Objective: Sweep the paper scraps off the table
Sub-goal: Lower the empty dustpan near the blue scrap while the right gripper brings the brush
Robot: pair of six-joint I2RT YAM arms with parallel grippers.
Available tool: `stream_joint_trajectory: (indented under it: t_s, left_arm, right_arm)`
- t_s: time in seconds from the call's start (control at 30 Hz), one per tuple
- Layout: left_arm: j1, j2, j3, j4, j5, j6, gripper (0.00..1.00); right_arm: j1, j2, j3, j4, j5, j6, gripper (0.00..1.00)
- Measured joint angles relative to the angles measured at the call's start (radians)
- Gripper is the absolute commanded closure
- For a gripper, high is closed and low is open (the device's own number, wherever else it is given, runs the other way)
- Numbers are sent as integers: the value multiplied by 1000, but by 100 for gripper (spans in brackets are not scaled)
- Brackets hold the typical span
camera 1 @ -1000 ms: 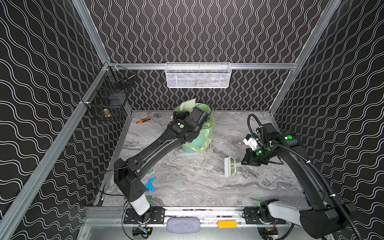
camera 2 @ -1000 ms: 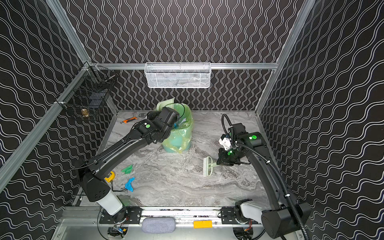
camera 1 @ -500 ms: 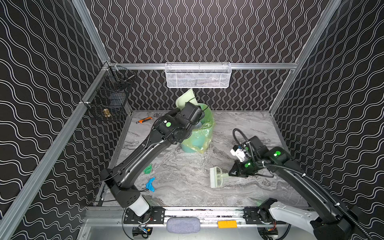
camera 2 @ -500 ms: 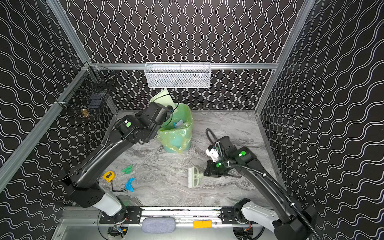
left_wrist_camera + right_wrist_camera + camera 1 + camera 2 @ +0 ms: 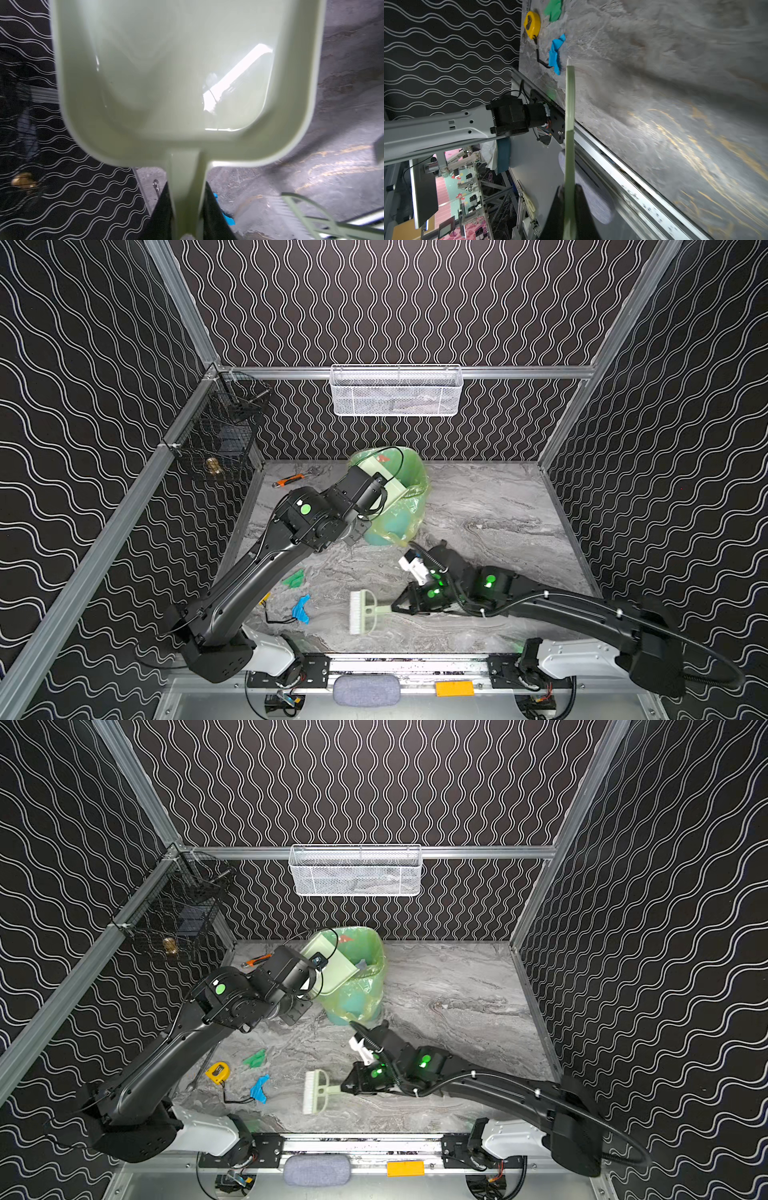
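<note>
Two paper scraps lie on the grey marbled table (image 5: 498,510) at the front left: a green one (image 5: 294,578) (image 5: 254,1058) (image 5: 554,9) and a blue one (image 5: 301,609) (image 5: 259,1089) (image 5: 556,54). My right gripper (image 5: 395,608) (image 5: 345,1088) (image 5: 569,189) is shut on the handle of a pale green brush (image 5: 363,612) (image 5: 316,1091), whose bristles stand just right of the blue scrap. My left gripper (image 5: 376,489) (image 5: 187,187) is shut on the handle of a pale green dustpan (image 5: 328,965) (image 5: 187,72). The dustpan is tilted into the mouth of the green-bagged bin (image 5: 403,510), and its pan looks empty.
A yellow tape measure (image 5: 217,1072) (image 5: 532,22) with a black strap lies left of the scraps. An orange-handled wrench (image 5: 291,480) sits at the back left. A white mesh basket (image 5: 395,391) hangs on the back rail and a black wire basket (image 5: 224,435) on the left rail.
My right gripper has carried the brush left and toward the table's front, close to the blue scrap. The left arm has swung left, with the dustpan staying at the bin's mouth.
</note>
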Motion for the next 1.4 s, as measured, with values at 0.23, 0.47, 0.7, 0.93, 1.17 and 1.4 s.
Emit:
stream_joint_trajectory:
  t_s: [0.23,0.47,0.7,0.93,1.17,1.4]
  left_arm:
    - [0,-48,-24,3,116,-45,90]
    - [0,-71,-45,12,198,-47,90]
    - [0,-103,-85,18,219,-51,90]
    - [0,-134,-119,17,229,-56,90]
    - [0,-152,-127,16,231,-76,90]
    - [1,-172,-127,2,222,-77,90]
  right_arm:
    - [73,189,68,220,43,76,100]
    - [85,346,194,308,70,95,100]
    - [86,494,298,354,63,121,100]
    - [87,617,348,396,30,154,100]
    - [81,658,343,392,25,183,100]
    - [39,534,209,347,28,205,100]
